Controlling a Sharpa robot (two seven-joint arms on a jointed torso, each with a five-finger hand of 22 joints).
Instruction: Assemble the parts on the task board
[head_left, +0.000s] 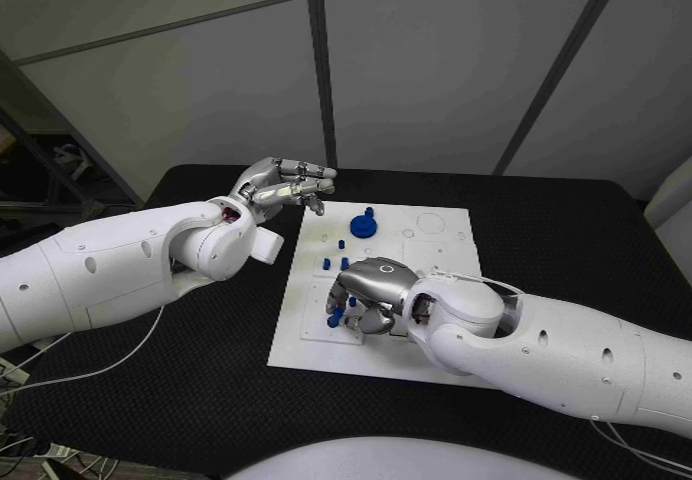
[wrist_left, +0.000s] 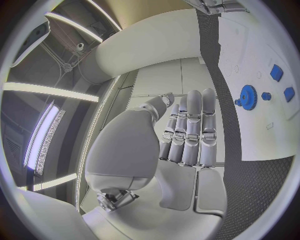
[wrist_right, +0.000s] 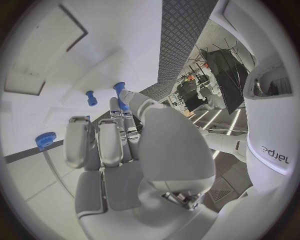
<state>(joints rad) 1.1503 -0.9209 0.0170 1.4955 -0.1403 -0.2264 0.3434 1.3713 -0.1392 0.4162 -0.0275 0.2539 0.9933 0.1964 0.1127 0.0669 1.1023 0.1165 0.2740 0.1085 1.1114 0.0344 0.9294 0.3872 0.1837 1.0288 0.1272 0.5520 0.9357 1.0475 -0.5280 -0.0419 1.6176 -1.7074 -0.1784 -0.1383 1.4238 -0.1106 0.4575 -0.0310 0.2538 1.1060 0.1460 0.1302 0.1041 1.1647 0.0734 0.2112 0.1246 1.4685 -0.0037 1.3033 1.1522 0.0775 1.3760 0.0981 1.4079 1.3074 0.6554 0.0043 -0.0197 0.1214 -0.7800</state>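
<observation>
The task board (head_left: 433, 290) lies mid-bench with the blue gear (head_left: 365, 225) seated and small pegs (head_left: 335, 264) loose, so assembly looks partly done. Right hand (head_left: 372, 295) curls over the board's near parts; it holds a small blue one. Left hand (head_left: 284, 185) hovers beside the board, empty, fingers loosely together

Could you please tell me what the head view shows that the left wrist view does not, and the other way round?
Head view alone: the right hand lowered over the near part of the task board, fingers around small blue parts, and the upright blue pegs. Left wrist view alone: the inner side of the left hand, its fingers straight, side by side and holding nothing. Both: the blue gear on the board and the black table.
</observation>
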